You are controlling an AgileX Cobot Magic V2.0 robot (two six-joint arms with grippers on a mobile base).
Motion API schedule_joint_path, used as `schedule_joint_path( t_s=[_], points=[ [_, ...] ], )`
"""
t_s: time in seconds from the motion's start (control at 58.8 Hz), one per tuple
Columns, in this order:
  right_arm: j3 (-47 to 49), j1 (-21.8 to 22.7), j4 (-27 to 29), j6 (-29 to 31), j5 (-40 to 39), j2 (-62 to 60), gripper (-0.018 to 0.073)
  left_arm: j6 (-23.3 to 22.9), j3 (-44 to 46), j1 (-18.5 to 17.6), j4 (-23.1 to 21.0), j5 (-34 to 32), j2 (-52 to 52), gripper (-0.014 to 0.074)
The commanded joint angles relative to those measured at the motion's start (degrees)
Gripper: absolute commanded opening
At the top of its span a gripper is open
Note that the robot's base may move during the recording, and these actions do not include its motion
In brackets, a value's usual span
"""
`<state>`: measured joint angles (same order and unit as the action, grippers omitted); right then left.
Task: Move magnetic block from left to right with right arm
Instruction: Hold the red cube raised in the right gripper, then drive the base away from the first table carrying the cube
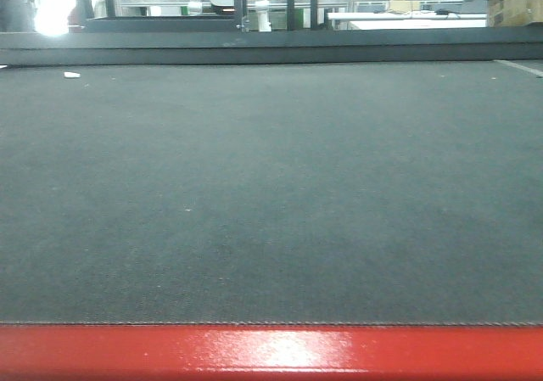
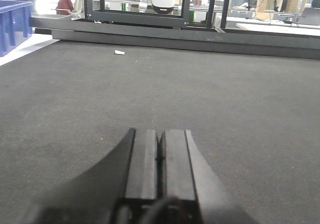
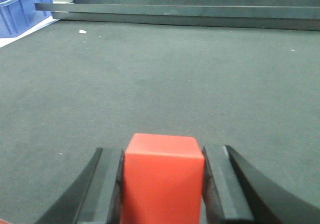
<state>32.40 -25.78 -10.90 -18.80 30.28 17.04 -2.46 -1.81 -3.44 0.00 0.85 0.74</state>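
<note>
The dark-matted table, red-rimmed in front, bears a small white scrap.

The magnetic block is plain matte red. The mat is dark grey, its rim glossy red; the crate is blue.

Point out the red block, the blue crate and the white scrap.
red block [image 3: 162, 184]: right wrist view, front face.
blue crate [image 3: 22, 9]: right wrist view, side wall.
white scrap [image 3: 83, 32]: right wrist view, its middle.
</note>
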Motion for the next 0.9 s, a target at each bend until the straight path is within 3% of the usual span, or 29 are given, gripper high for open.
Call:
schedule_joint_path(
  t_s=[0.0, 0.884],
  points=[
    [1.60, 0.27, -1.26, 0.55, -4.71, 0.45, 0.0172, -0.25, -0.53, 0.04, 0.00, -5.20, 0.78, -0.0116],
    [1.60, 0.27, -1.26, 0.55, -4.71, 0.45, 0.0172, -0.25, -0.53, 0.04, 0.00, -5.20, 0.78, -0.0116]
  ],
)
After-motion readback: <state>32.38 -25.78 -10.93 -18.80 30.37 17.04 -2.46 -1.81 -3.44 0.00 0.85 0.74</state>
